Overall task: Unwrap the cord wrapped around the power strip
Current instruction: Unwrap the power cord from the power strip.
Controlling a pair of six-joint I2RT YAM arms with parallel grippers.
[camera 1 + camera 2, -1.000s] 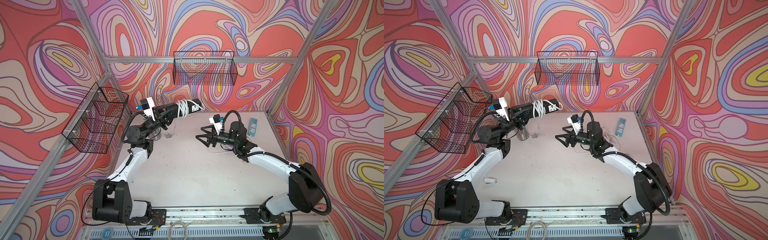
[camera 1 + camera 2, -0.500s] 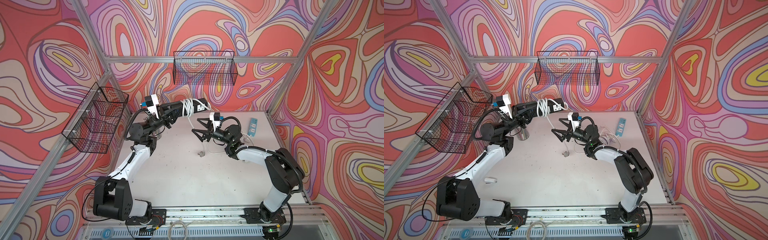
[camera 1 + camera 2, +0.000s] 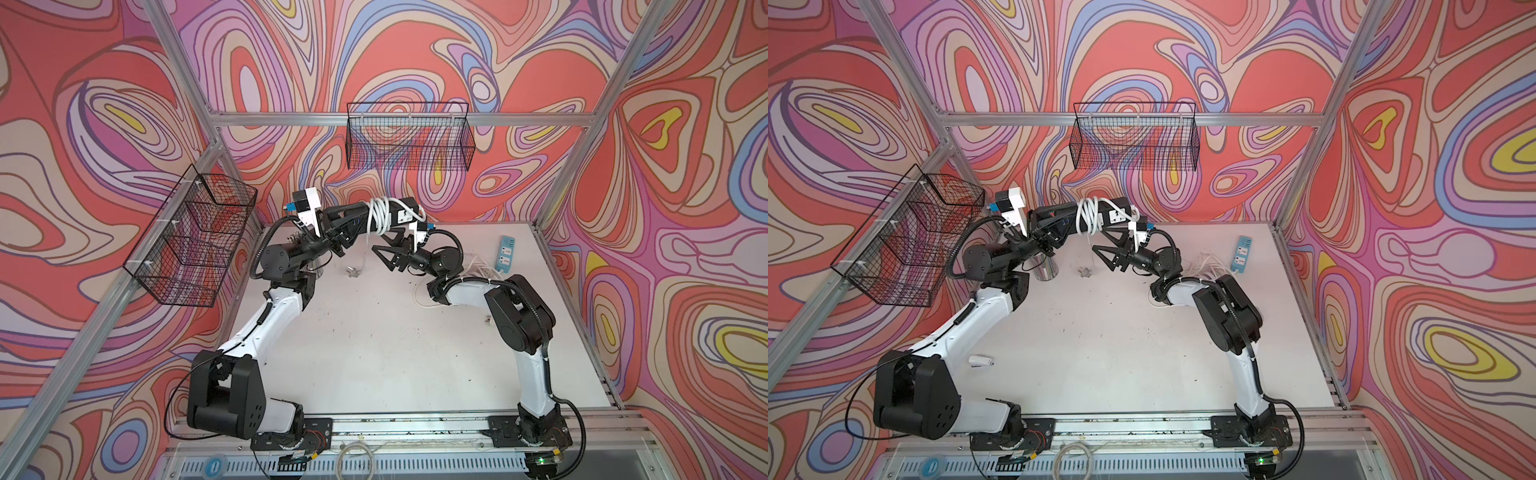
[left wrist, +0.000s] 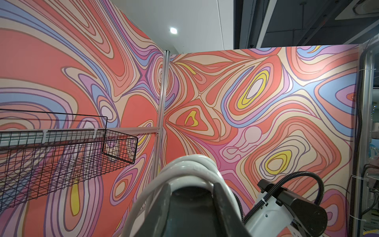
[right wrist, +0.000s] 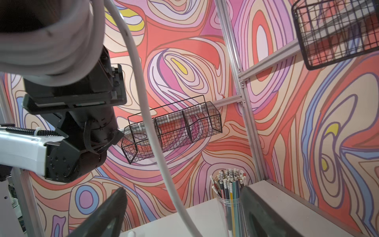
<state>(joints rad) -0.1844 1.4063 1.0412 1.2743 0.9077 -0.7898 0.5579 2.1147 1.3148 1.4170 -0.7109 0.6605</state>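
Left pincer [image 3: 353,218]: clamped shut on one end of the black power strip [image 3: 401,210], holding it clear above the surface [image 3: 374,353].
Right pincer [image 3: 380,242]: jaws spread wide, gripping nothing. A second ago it sat lower and well apart from the strip; now it is just beneath the strip's free end.
Cord [image 3: 378,216]: white coils still bunched round the strip's middle, between the two pincers. One loose tail [image 5: 155,133] drops just in front of the right pincer's open jaws.
Plug [image 3: 353,271]: hangs lower than both pincers, near the surface; contact cannot be told.
Meaning: the approach looks finished and the tail is lined up for a grasp, though no turn appears undone yet.
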